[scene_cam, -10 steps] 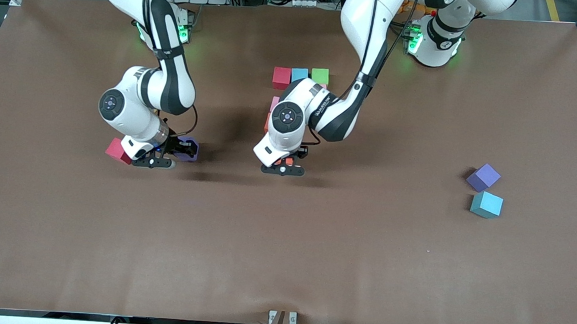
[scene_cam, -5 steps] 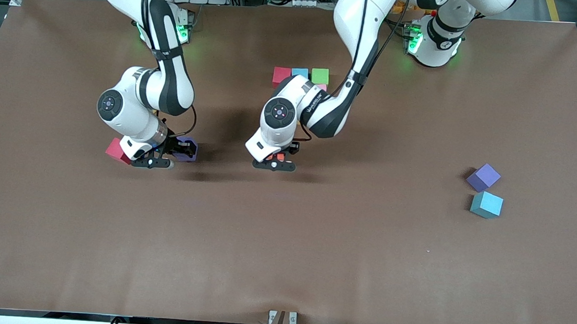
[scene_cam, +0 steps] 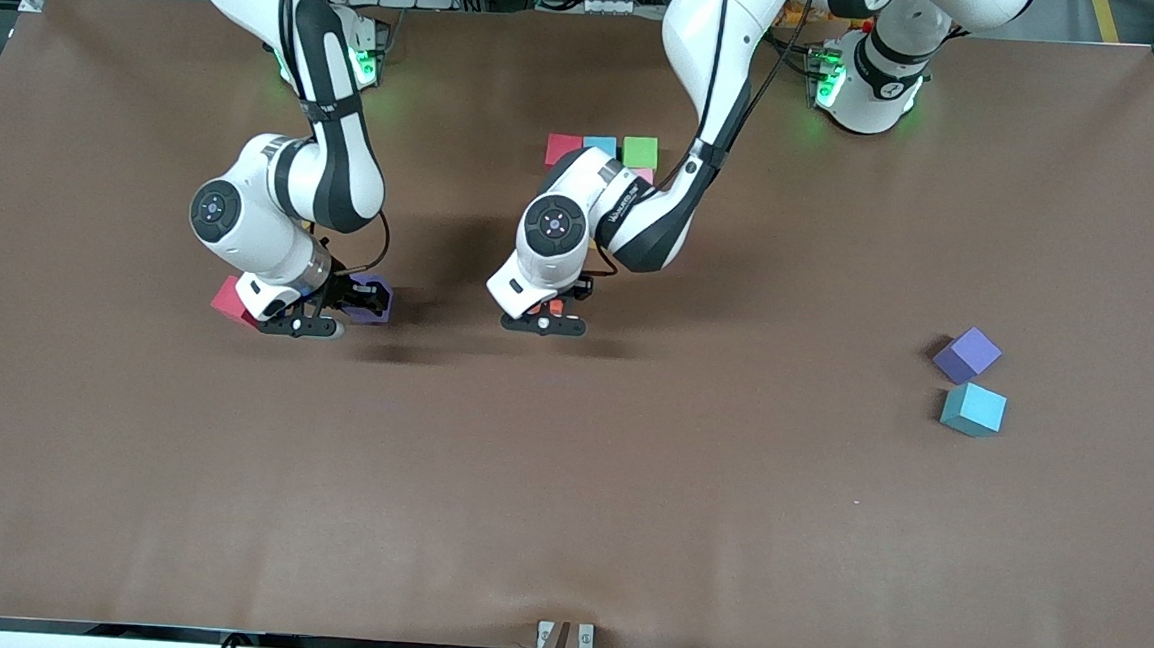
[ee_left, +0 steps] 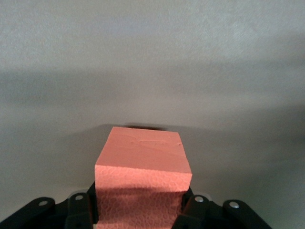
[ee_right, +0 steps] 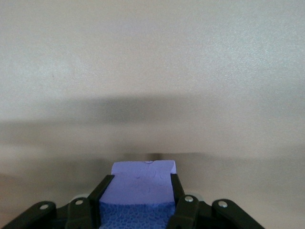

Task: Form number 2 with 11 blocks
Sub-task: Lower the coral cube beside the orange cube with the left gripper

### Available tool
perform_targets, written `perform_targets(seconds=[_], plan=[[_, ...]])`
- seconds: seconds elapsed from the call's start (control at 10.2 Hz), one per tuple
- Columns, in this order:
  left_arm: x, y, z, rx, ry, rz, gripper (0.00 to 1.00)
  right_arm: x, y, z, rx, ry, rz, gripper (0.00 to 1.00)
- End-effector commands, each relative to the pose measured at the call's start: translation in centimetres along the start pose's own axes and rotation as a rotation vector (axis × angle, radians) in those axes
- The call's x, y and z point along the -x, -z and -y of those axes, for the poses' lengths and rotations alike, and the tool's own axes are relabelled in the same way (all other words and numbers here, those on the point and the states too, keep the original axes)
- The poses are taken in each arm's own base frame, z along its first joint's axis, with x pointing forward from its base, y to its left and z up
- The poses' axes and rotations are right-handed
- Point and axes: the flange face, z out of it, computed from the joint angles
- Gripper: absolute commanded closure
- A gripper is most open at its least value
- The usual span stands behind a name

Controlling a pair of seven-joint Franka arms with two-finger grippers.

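Observation:
My left gripper (scene_cam: 550,312) is shut on an orange block (scene_cam: 556,308), held low over the table beside the rows of placed blocks; the left wrist view shows the block (ee_left: 143,167) between the fingers (ee_left: 81,210). My right gripper (scene_cam: 353,300) is shut on a purple block (scene_cam: 374,302) low over the table; the right wrist view shows that block (ee_right: 140,183) too. A red block (scene_cam: 228,300) lies beside the right gripper. A red (scene_cam: 564,148), a light blue (scene_cam: 600,146) and a green block (scene_cam: 640,152) form one row, with a pink block (scene_cam: 644,175) just below. The left arm hides the other placed blocks.
A loose purple block (scene_cam: 967,354) and a loose light blue block (scene_cam: 973,408) lie toward the left arm's end of the table. The brown table (scene_cam: 567,494) is bare nearer the front camera.
My left gripper has moved a little toward the right arm's end of the table with the orange block. My right gripper has barely shifted.

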Motion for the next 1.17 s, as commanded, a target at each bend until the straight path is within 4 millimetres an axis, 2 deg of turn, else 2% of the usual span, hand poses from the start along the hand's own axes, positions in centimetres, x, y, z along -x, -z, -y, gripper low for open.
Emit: perform_targets(seconds=[0.0,0.78,1.07], plan=[[0.1,-0.7,-0.6,-0.009,0.012,0.012,0.93,0.0,0.1,-0.3,-0.014,0.002,0.004,0.86],[0.3,-1.2,-0.7,0.021,0.035,0.041,0.93,-0.1,0.2,-0.9,-0.015,0.009,0.004,0.86],[0.9,-2.3,-0.7,0.011,0.045,0.074,0.85,-0.3,0.2,-1.2,-0.014,0.005,0.003,0.86]])
